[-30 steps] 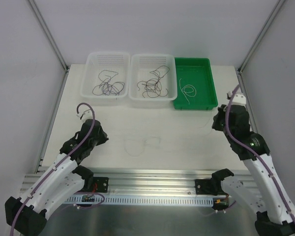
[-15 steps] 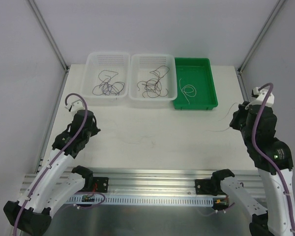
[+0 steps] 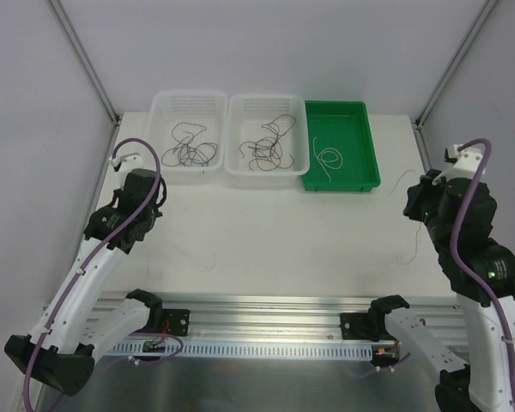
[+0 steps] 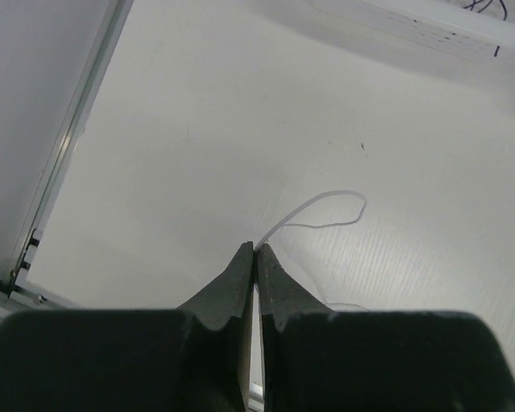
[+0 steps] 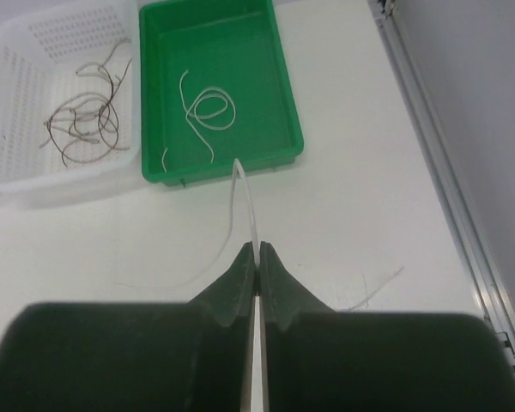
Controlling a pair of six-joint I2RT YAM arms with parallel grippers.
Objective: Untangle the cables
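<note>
Outward, raised: left claw (image 4: pixel 255 251), right claw (image 5: pixel 257 251) pinch white cables (image 4: pixel 285 221).

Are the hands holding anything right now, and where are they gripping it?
Yes. The left hand pinches a looped white cable just beside its loop; the right hand pinches a straighter white cable partway along.

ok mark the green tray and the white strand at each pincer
green tray (image 5: pixel 249 69): right wrist view, bare floor
left strand (image 4: pixel 326 225): left wrist view, lower side of its loop
right strand (image 5: pixel 251 225): right wrist view, straight stretch
</note>
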